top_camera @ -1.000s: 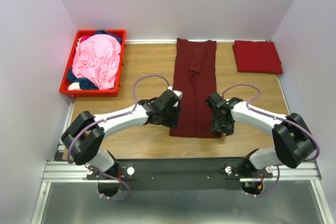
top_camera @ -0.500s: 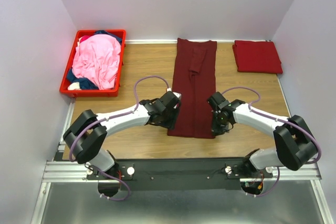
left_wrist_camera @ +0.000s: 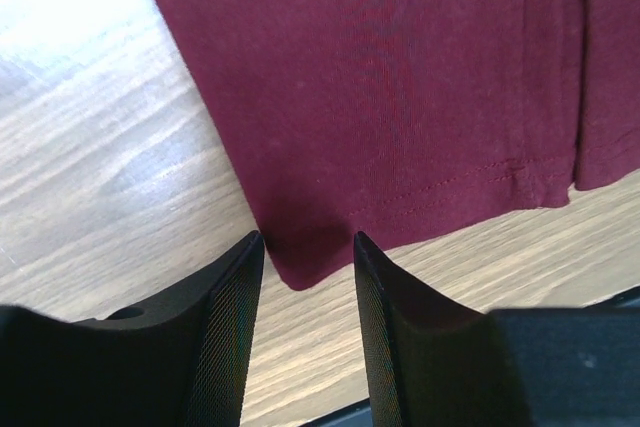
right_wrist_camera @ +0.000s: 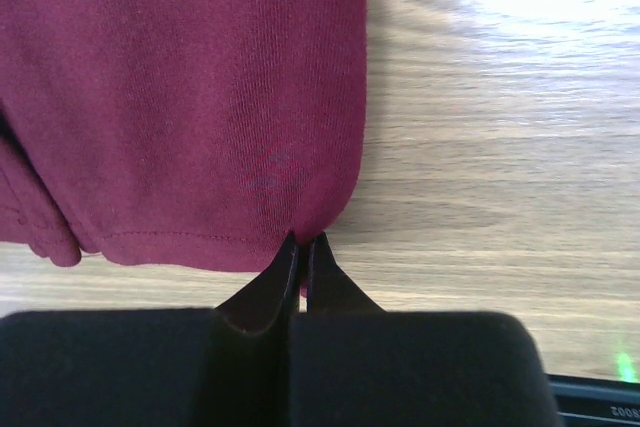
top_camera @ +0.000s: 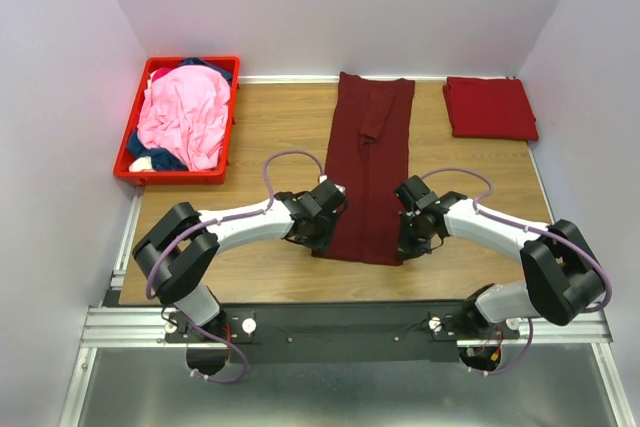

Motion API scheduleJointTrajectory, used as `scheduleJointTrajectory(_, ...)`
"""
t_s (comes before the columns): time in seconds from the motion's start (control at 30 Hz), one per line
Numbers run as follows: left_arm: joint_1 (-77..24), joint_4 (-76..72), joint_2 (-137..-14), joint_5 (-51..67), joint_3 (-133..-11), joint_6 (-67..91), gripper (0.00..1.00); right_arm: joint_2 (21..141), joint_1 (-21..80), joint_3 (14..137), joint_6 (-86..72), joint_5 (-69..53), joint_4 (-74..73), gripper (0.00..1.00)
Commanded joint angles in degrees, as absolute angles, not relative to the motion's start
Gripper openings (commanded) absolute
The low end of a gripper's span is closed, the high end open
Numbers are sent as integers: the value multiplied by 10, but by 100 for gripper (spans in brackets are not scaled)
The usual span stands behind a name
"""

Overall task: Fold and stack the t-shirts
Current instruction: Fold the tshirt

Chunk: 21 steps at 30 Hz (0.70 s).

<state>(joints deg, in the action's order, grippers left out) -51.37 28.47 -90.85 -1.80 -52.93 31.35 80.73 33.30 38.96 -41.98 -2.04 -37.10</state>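
Maroon t-shirt (top_camera: 368, 147), near hem first: the right gripper (right_wrist_camera: 302, 239) is closed on the hem's right corner; the left gripper (left_wrist_camera: 306, 242) stands part open astride the left corner, not yet clamped. From this hem the folded strip runs lengthwise toward the frame top in the top view, centred on the surface (top_camera: 270, 127). Fold direction, by judgement: away from the arms.

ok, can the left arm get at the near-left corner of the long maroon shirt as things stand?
Probably yes: the left gripper is open, its fingers either side of that corner of the maroon shirt, only bare table around it.
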Motion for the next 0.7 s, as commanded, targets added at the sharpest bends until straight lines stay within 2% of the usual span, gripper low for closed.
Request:
scheduleJointTrajectory(0.0, -524, 319, -932, -46, -542, 322, 49, 851, 340, 339, -410, -15, -353, 2)
scheduleJointTrajectory(0.37, -526, 347, -956, -84, -543, 330, 47, 850, 340, 341, -403, -18, -350, 2)
scheduleJointTrajectory(0.4, -526, 347, -956, -83, -541, 331, 43, 848, 340, 341, -403, -18, -350, 1)
scheduleJointTrajectory(0.43, -525, 348, -956, -81, -540, 332, 34, 847, 340, 341, -403, -21, -350, 1)
scheduleJointTrajectory(0.5, -527, 354, -954, -78, -535, 334, 23, 843, 340, 341, -401, -29, -351, 1)
scheduleJointTrajectory(0.53, -531, 357, -947, -78, -534, 337, 10, 835, 341, 340, -398, -41, -351, 1)
scheduleJointTrajectory(0.57, -534, 359, -942, -76, -531, 339, 3, 829, 342, 339, -402, -48, -351, 1)
scheduleJointTrajectory(0.6, -538, 363, -936, -72, -527, 343, 0, 821, 344, 335, -411, -59, -352, 1)
scheduleJointTrajectory(0.67, -561, 375, -912, -56, -511, 365, 0, 790, 366, 331, -424, -86, -360, 1)
